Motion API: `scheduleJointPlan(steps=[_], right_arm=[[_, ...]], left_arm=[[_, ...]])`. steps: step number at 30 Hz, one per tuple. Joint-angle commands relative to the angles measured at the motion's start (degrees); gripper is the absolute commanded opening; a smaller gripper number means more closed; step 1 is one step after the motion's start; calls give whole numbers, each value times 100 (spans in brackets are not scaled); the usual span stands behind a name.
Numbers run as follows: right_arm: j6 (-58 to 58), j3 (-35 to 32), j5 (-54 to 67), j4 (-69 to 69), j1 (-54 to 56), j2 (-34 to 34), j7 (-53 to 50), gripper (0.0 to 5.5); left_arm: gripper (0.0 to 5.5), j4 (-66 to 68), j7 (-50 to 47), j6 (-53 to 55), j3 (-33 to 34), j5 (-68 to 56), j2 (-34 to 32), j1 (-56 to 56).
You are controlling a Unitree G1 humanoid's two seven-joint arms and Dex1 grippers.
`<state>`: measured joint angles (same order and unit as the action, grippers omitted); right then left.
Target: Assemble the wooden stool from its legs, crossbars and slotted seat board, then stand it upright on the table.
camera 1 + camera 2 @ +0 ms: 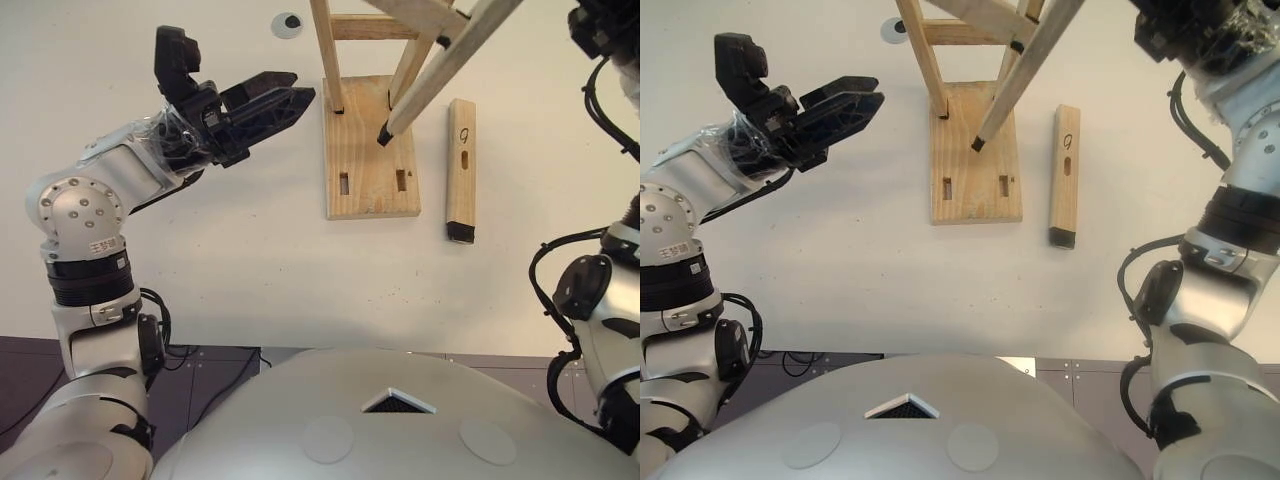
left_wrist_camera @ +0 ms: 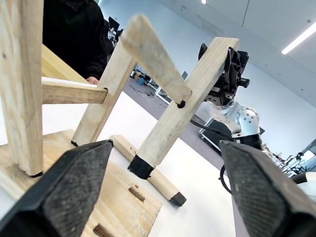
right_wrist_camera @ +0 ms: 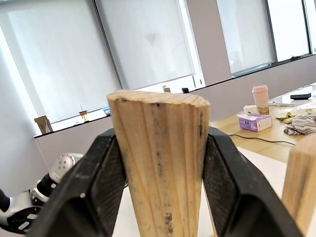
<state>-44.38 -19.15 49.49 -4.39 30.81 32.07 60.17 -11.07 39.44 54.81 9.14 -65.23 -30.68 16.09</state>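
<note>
Wood: 1 seat board (image 1: 365, 195), 1 loose leg (image 1: 461, 150), 2 frame (image 1: 923, 60) parts. L jaws apart; R jaws clamp 1 frame part.

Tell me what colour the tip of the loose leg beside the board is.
Black. The loose leg shows best in the right eye view.

White table (image 1: 250, 265); seat board (image 1: 370, 195); loose leg (image 1: 458, 195)

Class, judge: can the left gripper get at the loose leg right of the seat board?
Probably not directly: the frame part in the right gripper stands over the board, between the left gripper and the leg.
</note>
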Motion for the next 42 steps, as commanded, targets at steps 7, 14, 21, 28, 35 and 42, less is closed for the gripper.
scheduleJointPlan(steps=[7, 14, 21, 28, 35, 42], right_arm=[[103, 172, -131, 146, -477, 337, 317, 206], [216, 351, -224, 22, -731, 274, 299, 206], [663, 524, -541, -391, -816, 208, 338, 206], [998, 869, -809, -647, -702, 417, 603, 206], [1095, 1098, -997, -1021, -333, 812, 1056, 206], [1157, 1146, -1016, -1329, -211, 845, 1171, 206]], left_arm=[[397, 259, 107, 71, -47, 327, -42, 194], [397, 247, 245, 159, -108, 370, -65, 258], [397, 259, 484, 210, -172, 441, -103, 317], [397, 287, 615, 213, -176, 525, -121, 275], [397, 169, 563, 126, -151, 591, 35, 53], [397, 176, 534, 140, -112, 584, 93, 29]])
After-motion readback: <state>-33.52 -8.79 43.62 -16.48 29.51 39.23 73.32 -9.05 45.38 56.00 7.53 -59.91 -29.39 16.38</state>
